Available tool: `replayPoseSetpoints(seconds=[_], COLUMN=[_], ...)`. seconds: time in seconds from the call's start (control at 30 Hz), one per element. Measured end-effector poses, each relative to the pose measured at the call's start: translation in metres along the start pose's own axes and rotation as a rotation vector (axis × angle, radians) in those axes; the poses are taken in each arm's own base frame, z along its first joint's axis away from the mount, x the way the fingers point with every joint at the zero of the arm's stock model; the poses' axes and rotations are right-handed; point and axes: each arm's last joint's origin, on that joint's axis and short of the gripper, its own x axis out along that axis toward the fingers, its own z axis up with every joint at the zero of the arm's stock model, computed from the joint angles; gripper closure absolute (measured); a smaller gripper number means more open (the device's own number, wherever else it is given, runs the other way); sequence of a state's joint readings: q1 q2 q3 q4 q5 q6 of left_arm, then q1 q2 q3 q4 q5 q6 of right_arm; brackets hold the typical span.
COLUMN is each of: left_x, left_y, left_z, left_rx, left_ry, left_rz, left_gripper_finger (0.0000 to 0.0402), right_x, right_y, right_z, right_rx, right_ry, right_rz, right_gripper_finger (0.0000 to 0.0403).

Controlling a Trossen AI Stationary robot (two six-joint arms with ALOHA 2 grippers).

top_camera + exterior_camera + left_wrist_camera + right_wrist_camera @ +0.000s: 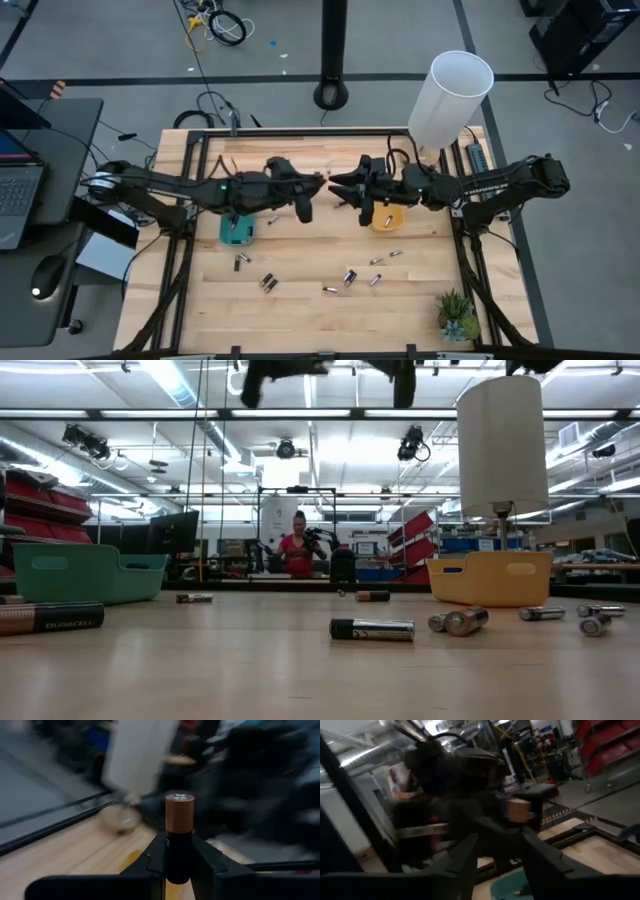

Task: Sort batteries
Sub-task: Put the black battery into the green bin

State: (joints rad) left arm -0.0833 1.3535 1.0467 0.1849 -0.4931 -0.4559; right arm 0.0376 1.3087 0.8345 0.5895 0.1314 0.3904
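High above the table's middle my two grippers meet tip to tip. My left gripper (179, 857) (320, 181) is shut on a black battery with a copper-coloured end (179, 815). My right gripper (500, 857) (337, 184) faces it, open; the battery's copper end (518, 810) shows just beyond its spread fingers. Several more batteries (349, 277) (372, 629) lie flat on the wooden table, toward its near side. A green tray (237, 230) stands on the table below the left arm, a yellow tray (388, 216) below the right. My left gripper pinches the battery's black body (178, 851) between its two fingers (152, 857), which lie across it. The fingers reach out about level from the table's left. The copper end with its silver cap sticks out past the fingers, and the battery is lifted clear of the table.
A tall white cylinder (452, 98) (502, 445) stands at the far right, a small potted plant (457, 315) at the near right corner. One large battery (50, 618) lies close to the low camera. A person (298, 550) stands far back in the room.
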Motion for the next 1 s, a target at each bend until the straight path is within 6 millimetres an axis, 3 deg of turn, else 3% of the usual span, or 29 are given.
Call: replayPoseSetpoints(seconds=[0.1, 0.2, 0.43, 0.6, 0.73, 0.87, 1.0], left_x=[-0.018, -0.045, -0.105, -0.109, -0.11, -0.111, -0.11], left_y=[0.005, 0.02, 0.078, 0.099, 0.113, 0.111, 0.104], left_z=[-0.001, -0.01, -0.052, -0.089, -0.116, -0.12, -0.112], left_rx=[-0.021, -0.055, 0.045, 0.051, -0.056, -0.101, -0.081], left_ry=[0.089, 0.273, 0.781, 0.865, 0.94, 0.951, 0.935], left_rz=[0.079, 0.229, 0.793, 0.831, 0.844, 0.814, 0.799], left_gripper_finger=[0.0343, 0.0343, 0.0343, 0.0326, 0.032, 0.0305, 0.0281], right_x=[-0.01, -0.02, -0.036, -0.029, -0.019, -0.016, -0.017], right_y=[0.001, -0.005, -0.007, -0.003, 0.0, 0.001, 0.001], right_z=[0.004, -0.005, -0.027, -0.036, -0.041, -0.045, -0.045], right_rx=[-0.012, -0.027, -0.011, -0.025, -0.011, -0.002, 0.011], right_ry=[0.069, 0.231, 0.49, 0.493, 0.458, 0.462, 0.467], right_rz=[-0.023, -0.109, -0.209, -0.188, -0.145, -0.123, -0.127], right_gripper_finger=[0.024, 0.0241, 0.0254, 0.0265, 0.0272, 0.0277, 0.028])
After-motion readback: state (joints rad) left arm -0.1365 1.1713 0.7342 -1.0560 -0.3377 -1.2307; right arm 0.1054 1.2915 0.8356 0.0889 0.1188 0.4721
